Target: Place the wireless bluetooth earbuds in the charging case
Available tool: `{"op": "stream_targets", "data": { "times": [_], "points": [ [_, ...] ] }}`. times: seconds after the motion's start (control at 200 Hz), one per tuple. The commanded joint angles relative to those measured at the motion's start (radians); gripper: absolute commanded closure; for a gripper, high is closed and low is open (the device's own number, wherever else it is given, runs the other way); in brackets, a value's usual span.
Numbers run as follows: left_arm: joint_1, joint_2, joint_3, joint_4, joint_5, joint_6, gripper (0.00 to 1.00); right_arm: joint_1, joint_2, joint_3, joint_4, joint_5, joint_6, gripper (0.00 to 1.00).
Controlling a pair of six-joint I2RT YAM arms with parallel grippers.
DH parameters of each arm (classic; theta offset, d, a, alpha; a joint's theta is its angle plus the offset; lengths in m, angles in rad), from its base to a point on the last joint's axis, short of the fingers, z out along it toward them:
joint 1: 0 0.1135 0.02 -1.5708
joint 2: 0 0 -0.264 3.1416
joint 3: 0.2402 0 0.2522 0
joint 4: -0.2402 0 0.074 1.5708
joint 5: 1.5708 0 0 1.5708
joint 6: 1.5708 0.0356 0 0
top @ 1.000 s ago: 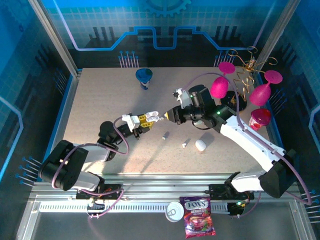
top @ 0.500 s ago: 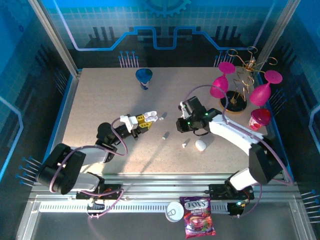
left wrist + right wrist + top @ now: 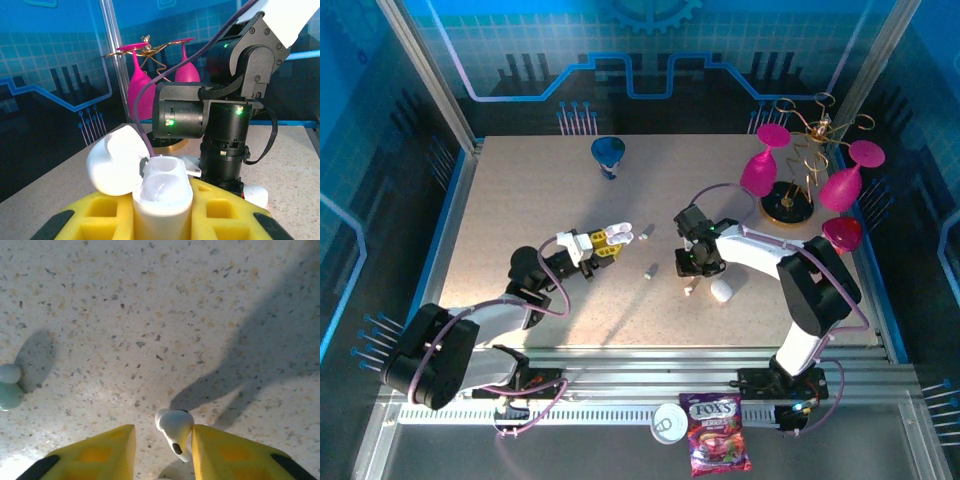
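Mid-table, overhead view: left gripper (image 3: pixel 611 238) clamped on the open charging case (image 3: pixel 161 195). The case stands upright between the yellow pads (image 3: pixel 220 210), with its lid (image 3: pixel 117 167) swung back toward the left of the wrist frame.

Right gripper (image 3: pixel 163 438) points down at the speckled table (image 3: pixel 150 315), just right of centre overhead. Its fingers are apart. An earbud (image 3: pixel 175 429) lies on the surface between them, just beside the right-of-frame finger with a clear gap to the other. The stem points toward the bottom of the frame.

A small pale rounded object (image 3: pixel 9 387) sits at the left edge of that wrist view, too cropped to name.

Overhead, a loose earbud (image 3: pixel 648 232) lies just right of the held case. A second loose earbud (image 3: pixel 651 269) lies lower, between the two grippers. A closed white case (image 3: pixel 721 291) sits near the right gripper, to its lower right.

A blue funnel (image 3: pixel 608 152) is at the top of the table. Pink wine glasses (image 3: pixel 758 172) hang on a gold rack (image 3: pixel 790 205) at upper right. A candy bag (image 3: pixel 718 447) lies at bottom centre beside a round white container (image 3: pixel 669 422).
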Motion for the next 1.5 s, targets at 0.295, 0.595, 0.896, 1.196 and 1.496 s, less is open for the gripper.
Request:
{"op": "stream_targets", "data": {
  "times": [0.295,0.595,0.896,1.196,1.496],
  "points": [
    [0.009,0.021,-0.002,0.030,-0.003,0.020,1.00,-0.042,-0.049,-0.007,0.050,-0.220,0.036,0.56],
    [0.010,0.003,0.002,0.013,-0.006,0.024,1.00,-0.074,-0.015,0.036,-0.025,-0.171,-0.070,0.55],
    [0.010,-0.017,-0.010,-0.002,-0.011,0.028,1.00,-0.085,0.051,0.015,0.014,-0.256,-0.075,0.53],
    [0.010,-0.029,-0.012,-0.012,-0.010,0.028,1.00,-0.061,-0.004,-0.052,-0.003,-0.293,-0.056,0.52],
    [0.010,-0.022,-0.010,-0.004,-0.005,0.016,1.00,-0.046,-0.076,-0.033,-0.042,-0.230,-0.056,0.52]
  ]
}}
